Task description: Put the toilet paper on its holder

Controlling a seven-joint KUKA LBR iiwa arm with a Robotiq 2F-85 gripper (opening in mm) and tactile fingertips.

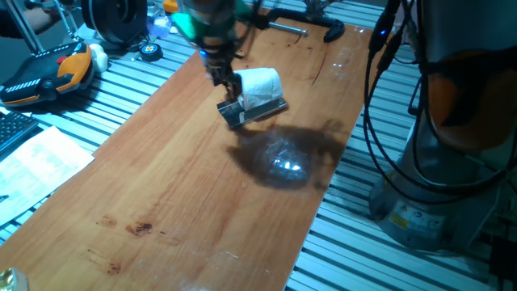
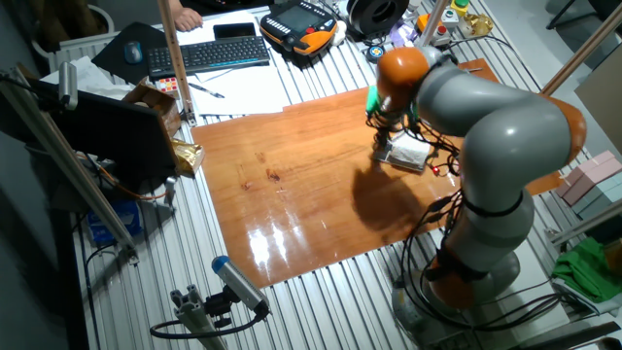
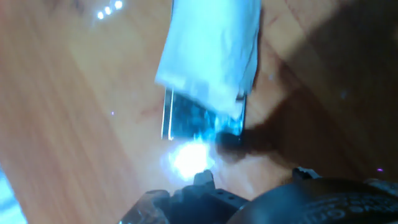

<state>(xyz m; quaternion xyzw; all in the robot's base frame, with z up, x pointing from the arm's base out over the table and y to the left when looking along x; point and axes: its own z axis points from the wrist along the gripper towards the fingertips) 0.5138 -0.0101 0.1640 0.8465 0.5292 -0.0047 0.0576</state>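
Toilet paper (image 1: 260,85): one roll, white, soft, cylindrical; lies on its side on the holder, near the table's far end.
Holder (image 1: 254,113): one flat rectangular dark grey metal plate with a thin shiny wire bar along one edge; lies flat on the table under the roll.
End effector (image 1: 224,78): one, dark, two-fingered, at the roll's end and just above the plate; its fingers are apart.
Arm (image 2: 486,126): one, grey with orange joints, bent over the table.
Table (image 1: 178,186): one long glossy brown wooden board with lamp glare, laid on a ribbed aluminium bench.
Surroundings: one keyboard (image 2: 212,53), loose papers (image 2: 243,92), one orange-and-black pendant (image 1: 48,71), black cables (image 1: 380,97).
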